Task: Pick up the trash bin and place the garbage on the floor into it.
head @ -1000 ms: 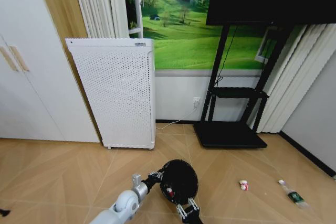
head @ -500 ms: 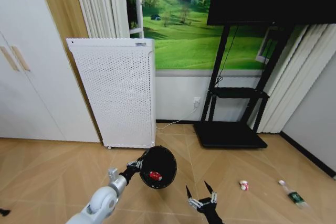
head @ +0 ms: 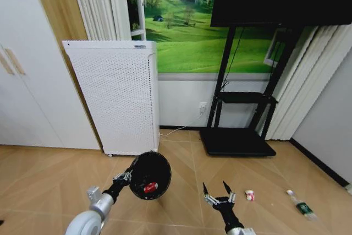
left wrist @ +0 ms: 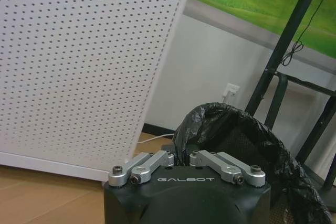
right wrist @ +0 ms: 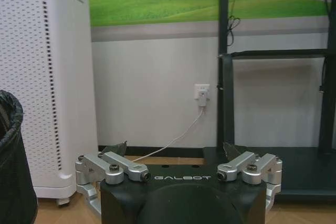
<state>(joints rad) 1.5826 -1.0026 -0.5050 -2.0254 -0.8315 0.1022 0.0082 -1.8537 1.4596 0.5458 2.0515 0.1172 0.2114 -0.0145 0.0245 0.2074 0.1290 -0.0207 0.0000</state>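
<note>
Mid-collection: bin [head: 149, 175] held aloft by rim in closed left gripper [head: 122, 178], one red piece inside; right gripper [head: 219, 193] spread open, empty; next, probably reaching the can [head: 249, 195] on floor nearby.

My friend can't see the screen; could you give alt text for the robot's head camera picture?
The left gripper holds a black trash bin above the wood floor, a red piece of garbage inside. The right gripper hangs open nearby, and a crumpled can and a small bottle lie on the floor.
</note>
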